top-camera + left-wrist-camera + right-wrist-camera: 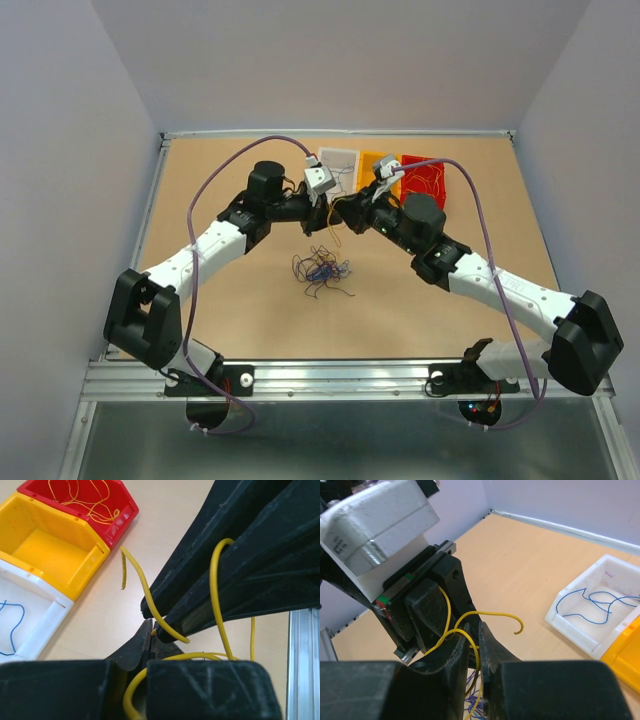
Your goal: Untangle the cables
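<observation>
Gripping the yellow cable (490,612), your left pincer (151,639) was clamped on it; your right pincer (480,647) stood slightly apart around the same cable. The other cables (322,270) lay below both. You needed, I think, to draw the right one off slowly, to avoid snagging.

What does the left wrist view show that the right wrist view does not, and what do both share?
Left wrist only: the red bin holding yellow wires. Right wrist only: the tangled cable pile at the bottom edge and the left arm's white camera box. Both: the yellow wire pinched in the left gripper, the white bin and the yellow bin.
</observation>
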Tool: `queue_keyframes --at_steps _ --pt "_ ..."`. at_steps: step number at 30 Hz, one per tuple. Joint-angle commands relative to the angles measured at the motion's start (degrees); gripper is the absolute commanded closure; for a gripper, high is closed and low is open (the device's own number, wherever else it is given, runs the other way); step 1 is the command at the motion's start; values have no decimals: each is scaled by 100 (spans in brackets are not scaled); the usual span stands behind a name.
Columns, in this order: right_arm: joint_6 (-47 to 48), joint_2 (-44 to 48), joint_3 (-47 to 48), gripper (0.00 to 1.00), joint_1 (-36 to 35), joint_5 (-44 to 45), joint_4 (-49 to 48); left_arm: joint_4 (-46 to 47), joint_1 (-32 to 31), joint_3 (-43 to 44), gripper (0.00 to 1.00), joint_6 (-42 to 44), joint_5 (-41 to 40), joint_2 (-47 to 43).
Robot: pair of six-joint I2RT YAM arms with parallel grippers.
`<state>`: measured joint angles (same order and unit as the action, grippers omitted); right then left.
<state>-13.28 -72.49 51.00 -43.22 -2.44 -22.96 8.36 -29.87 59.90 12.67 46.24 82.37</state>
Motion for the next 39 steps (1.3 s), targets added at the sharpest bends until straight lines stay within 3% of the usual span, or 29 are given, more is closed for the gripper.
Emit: queue_keyframes --at_steps 1,14,24,34,36,37,38,39 --pt "89 24 85 81 -28 -99 -367 -124 16 364 100 -177 377 148" --pt "80 279 -231 76 -28 217 -323 -203 201 461 100 -300 606 289" --pt "80 -19 -38 69 -28 217 -314 -177 201 409 100 -194 535 201" --pt "71 -388 217 70 -28 165 -314 -159 148 373 100 -159 535 174" --pt "80 -494 304 76 -28 156 -323 -168 104 365 100 -107 457 157" --pt "80 -512 322 83 -28 182 -323 -177 87 338 100 -80 430 131" --pt "62 -547 331 97 -28 208 -323 -177 60 338 100 -45 378 113" --pt "62 -547 331 99 -28 217 -332 -177 51 321 97 -28 351 87"
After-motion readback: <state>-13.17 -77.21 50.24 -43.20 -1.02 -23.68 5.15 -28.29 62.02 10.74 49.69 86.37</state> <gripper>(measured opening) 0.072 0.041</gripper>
